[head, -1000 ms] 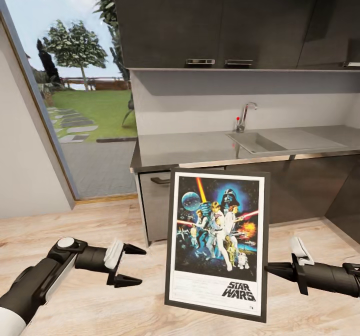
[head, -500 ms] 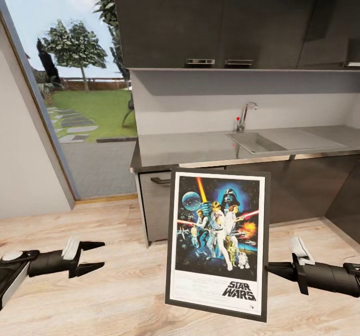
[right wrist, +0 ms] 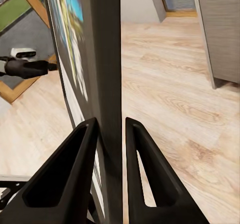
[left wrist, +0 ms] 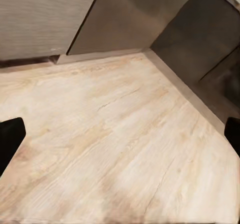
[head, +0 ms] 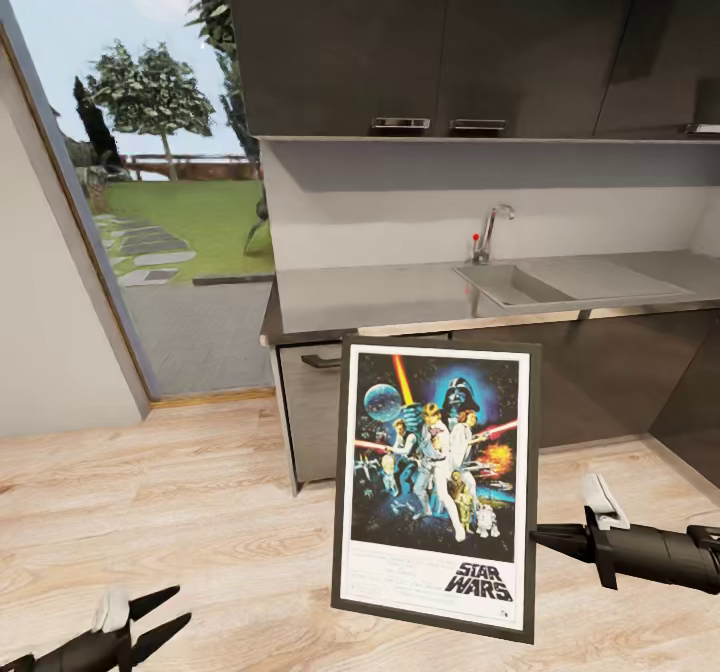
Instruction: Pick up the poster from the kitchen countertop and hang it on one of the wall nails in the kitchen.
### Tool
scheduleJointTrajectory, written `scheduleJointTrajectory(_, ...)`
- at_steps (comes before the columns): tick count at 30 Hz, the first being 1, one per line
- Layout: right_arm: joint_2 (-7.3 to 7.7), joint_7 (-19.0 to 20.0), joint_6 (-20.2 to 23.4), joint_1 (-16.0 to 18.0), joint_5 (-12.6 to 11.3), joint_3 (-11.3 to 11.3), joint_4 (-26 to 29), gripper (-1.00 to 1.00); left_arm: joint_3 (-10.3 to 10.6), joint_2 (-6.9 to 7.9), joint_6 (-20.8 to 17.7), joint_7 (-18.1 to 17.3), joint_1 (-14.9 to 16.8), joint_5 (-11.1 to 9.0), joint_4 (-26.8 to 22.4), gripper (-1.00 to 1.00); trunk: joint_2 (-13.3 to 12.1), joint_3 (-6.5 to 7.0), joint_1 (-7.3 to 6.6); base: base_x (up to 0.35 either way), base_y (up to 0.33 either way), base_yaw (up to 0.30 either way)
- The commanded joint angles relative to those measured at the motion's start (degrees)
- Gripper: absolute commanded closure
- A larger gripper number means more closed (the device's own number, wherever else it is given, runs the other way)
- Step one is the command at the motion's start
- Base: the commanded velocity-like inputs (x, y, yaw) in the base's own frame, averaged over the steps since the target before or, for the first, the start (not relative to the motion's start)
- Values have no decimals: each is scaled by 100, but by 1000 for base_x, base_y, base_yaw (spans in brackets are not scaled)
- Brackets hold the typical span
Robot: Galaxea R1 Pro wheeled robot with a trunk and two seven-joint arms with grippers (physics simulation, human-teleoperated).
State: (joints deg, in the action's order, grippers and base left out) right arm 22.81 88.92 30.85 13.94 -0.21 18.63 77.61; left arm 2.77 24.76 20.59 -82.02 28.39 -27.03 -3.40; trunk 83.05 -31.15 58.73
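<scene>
The framed Star Wars poster (head: 435, 487) hangs upright in mid-air in front of the dark cabinet fronts, clear of the grey countertop (head: 400, 297) behind it. My right gripper (head: 538, 535) is shut on the poster's right edge. In the right wrist view the frame's thin edge (right wrist: 107, 59) runs between the two black fingers (right wrist: 65, 176). My left gripper (head: 168, 615) sits low at the head view's bottom left, open and holding nothing. Its dark fingertips (left wrist: 10, 139) stand wide apart over the wooden floor in the left wrist view.
An inset sink (head: 510, 282) and chrome tap (head: 490, 232) sit in the countertop under dark wall cabinets (head: 430, 42). A tall glass opening (head: 160, 202) to the garden is at the left. Light wood floor (head: 200, 512) spreads below the arms.
My left arm has swung down and leftward, from beside the poster to the bottom left corner, gripper still open. The poster and the right gripper have stayed put.
</scene>
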Motion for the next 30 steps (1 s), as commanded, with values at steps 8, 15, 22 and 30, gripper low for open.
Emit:
scheduleJointTrajectory(8, -5, -14, 78, 4, 4, 25, 3, 100, -8, -850, 249, 941, -875, -1292, 221, -100, 3, -5, 0, 0, 0, 0)
scheduleJointTrajectory(15, -13, -15, 79, 4, 4, 19, 0, 100, -21, -731, 253, 953, -1139, -2069, 219, -100, 3, -5, 0, 0, 0, 0)
scheduleJointTrajectory(22, -14, -15, 79, 4, 4, 18, 0, 100, -21, -687, 223, 1003, -1346, -2991, 226, -100, 3, 27, 0, 0, 0, 0)
scheduleJointTrajectory(30, -18, -15, 79, 4, 4, 21, 6, 100, 0, -804, 239, 1970, -1388, -3244, 200, -100, 3, 98, 0, 0, 0, 0)
